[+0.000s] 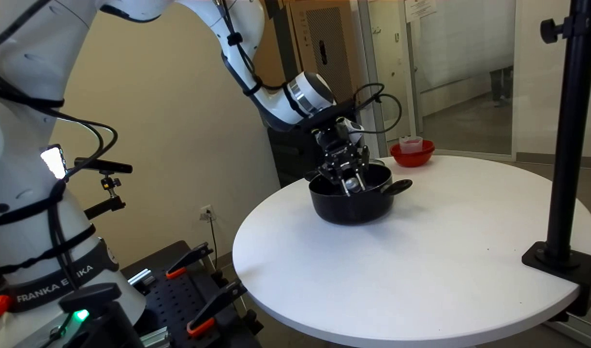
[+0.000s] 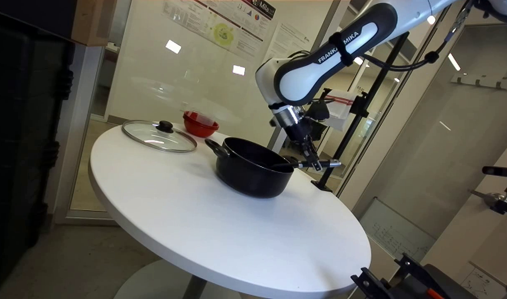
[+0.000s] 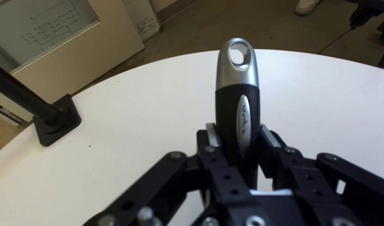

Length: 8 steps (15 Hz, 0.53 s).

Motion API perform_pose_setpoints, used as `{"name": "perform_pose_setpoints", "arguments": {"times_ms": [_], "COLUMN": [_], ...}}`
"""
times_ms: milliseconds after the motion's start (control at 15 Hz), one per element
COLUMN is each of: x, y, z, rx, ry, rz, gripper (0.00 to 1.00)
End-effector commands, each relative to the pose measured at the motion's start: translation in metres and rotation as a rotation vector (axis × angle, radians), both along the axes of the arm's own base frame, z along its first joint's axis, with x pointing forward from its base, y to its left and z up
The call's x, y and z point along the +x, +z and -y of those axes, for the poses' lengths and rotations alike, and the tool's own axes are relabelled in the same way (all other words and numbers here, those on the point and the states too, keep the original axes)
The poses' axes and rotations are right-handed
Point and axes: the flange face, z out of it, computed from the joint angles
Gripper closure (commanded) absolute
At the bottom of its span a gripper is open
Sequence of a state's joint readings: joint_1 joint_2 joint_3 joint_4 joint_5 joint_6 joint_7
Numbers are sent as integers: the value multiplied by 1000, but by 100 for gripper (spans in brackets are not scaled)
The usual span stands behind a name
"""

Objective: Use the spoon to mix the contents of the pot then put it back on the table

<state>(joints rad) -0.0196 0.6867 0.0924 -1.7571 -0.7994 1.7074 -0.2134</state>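
Spoon (image 3: 237,106) sits pinched in the robot's gripper (image 3: 241,135), a finger (image 3: 212,135) pressed to each side of its thick black handle. The handle's silver end, with a hole through it, sticks out past the fingers over the round white table (image 2: 237,236). The other way, the dark shaft slants across the rim into the black pot (image 2: 253,178); the scooping end is hidden from me, and I can't tell whether the shaft touches the rim.

The pot stands upright on the table, its two small handles out to the sides. The gripper hangs just beside it, on the side away from the glass lid (image 2: 149,137), at the end of a white arm (image 2: 303,83) that slopes down to it. The lid lies knob up, apart from the pot. Near it is a red bowl (image 2: 198,128) with a clear plastic tub (image 1: 411,144) in it. Well apart from these, a black pole (image 1: 568,135) is clamped to the table's edge. Farther out, a brown cardboard box (image 1: 295,53) stands behind the arm, and a poster (image 2: 222,29) hangs on the wall (image 2: 145,87).
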Motion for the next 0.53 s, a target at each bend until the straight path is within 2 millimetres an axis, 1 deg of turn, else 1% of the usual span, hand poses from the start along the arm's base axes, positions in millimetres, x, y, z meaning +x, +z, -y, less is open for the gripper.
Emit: {"name": "perform_pose_setpoints", "arguments": {"times_ms": [0,133,467], "x": [5,5,-9], "y": [23,32,49], "z": [-10,-20,-54], "rx": [-84,-145,-290], "ry": [49,104,244], "rz": [121,198,358], "gripper": [92,92,92]}}
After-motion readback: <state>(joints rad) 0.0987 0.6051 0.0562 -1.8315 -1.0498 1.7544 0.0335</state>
